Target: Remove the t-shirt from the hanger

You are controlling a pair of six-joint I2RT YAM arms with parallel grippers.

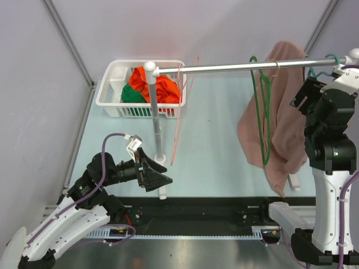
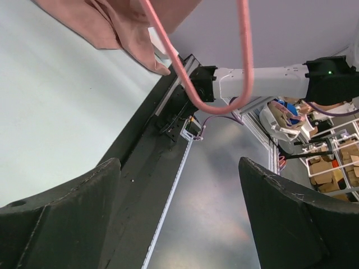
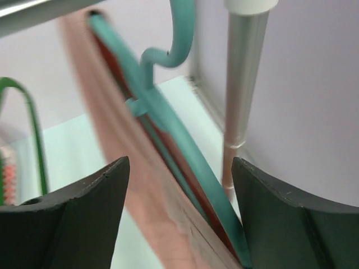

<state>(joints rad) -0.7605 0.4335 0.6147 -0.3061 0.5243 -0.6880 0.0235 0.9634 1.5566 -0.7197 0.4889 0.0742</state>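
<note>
A dusty-pink t-shirt (image 1: 279, 120) hangs from the silver rail (image 1: 224, 68) on a hanger with a thin copper-coloured hook. My right gripper (image 1: 307, 96) is open at the shirt's right shoulder, just under the rail. In the right wrist view its jaws (image 3: 179, 188) straddle an empty teal hanger (image 3: 168, 151) and the shirt's cloth (image 3: 126, 168) without closing on them. My left gripper (image 1: 156, 177) is open and empty, low near the rail's left stand. In the left wrist view (image 2: 179, 190) nothing is between the fingers, and the shirt's hem (image 2: 120, 25) shows far off.
An empty green hanger (image 1: 261, 115) hangs left of the shirt and an empty pink hanger (image 1: 180, 115) near the left post (image 1: 155, 112). A white basket (image 1: 112, 98) with orange and green clothes stands at the back left. The right post (image 3: 244, 84) is close to my right gripper.
</note>
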